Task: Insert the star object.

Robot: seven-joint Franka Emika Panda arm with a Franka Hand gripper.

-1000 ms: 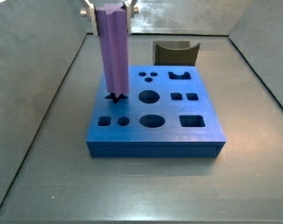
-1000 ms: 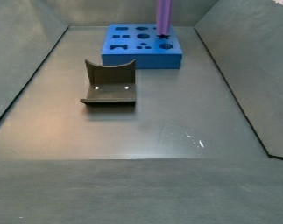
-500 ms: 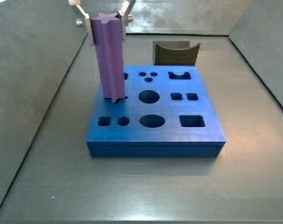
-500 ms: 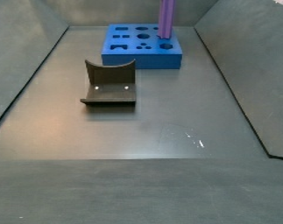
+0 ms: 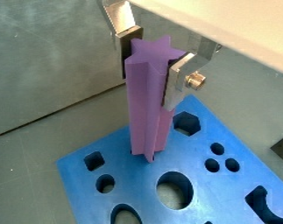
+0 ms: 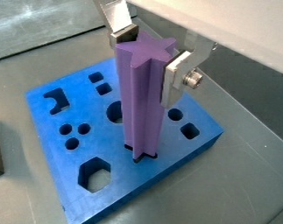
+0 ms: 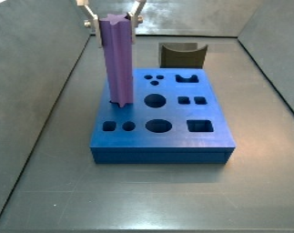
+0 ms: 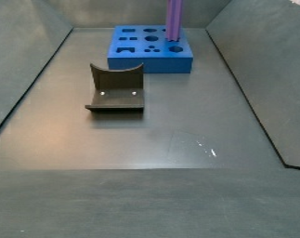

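The star object (image 7: pixel 115 59) is a long purple peg with ridged sides, standing upright. Its lower end sits at a hole midway along one edge of the blue block (image 7: pixel 174 127), which has several shaped holes. My gripper (image 7: pixel 111 12) is at the peg's top end, shut on it. In both wrist views the silver fingers (image 5: pixel 179 77) press flat against opposite sides of the peg (image 5: pixel 148 109), just below its star-shaped top face. The gripper (image 6: pixel 145 54) holds the peg (image 6: pixel 143 109) the same way there. In a side view the peg (image 8: pixel 175 19) rises from the block (image 8: pixel 150 51); the gripper is out of frame.
A dark brown curved piece (image 8: pixel 115 88) stands on the grey floor apart from the block, also seen behind the block (image 7: pixel 181 53). Sloping grey walls enclose the floor on all sides.
The peg and gripper have moved down a little since one second ago, and the dark star-shaped hole round the peg's foot is now covered. Little change in the last half second.
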